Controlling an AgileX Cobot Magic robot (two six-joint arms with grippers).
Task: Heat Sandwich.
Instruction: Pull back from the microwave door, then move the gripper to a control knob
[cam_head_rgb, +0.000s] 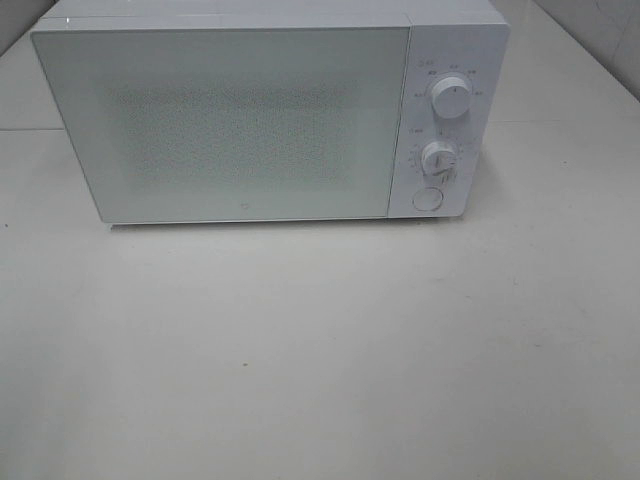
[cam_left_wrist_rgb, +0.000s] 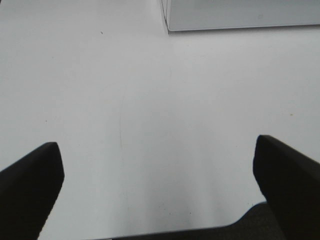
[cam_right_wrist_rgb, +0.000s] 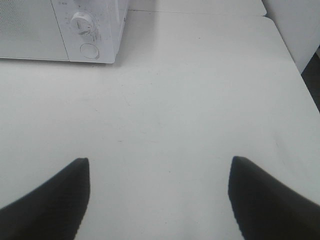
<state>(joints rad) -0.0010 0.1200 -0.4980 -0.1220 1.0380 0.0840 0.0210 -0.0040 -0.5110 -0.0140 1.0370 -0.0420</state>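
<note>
A white microwave (cam_head_rgb: 240, 120) stands at the back of the white table with its door shut; two knobs and a round button sit on its right panel (cam_head_rgb: 445, 140). The sandwich is out of view. Neither arm shows in the high view. In the left wrist view my left gripper (cam_left_wrist_rgb: 157, 165) is open over bare table, with the microwave's lower corner (cam_left_wrist_rgb: 240, 15) ahead of it. In the right wrist view my right gripper (cam_right_wrist_rgb: 159, 182) is open with nothing between its fingers, and the microwave's control panel (cam_right_wrist_rgb: 87, 30) lies ahead of it.
The table (cam_head_rgb: 320, 350) stretches wide in front of the microwave. Its right edge (cam_right_wrist_rgb: 292, 65) shows in the right wrist view, with a pale wall or cabinet beyond it.
</note>
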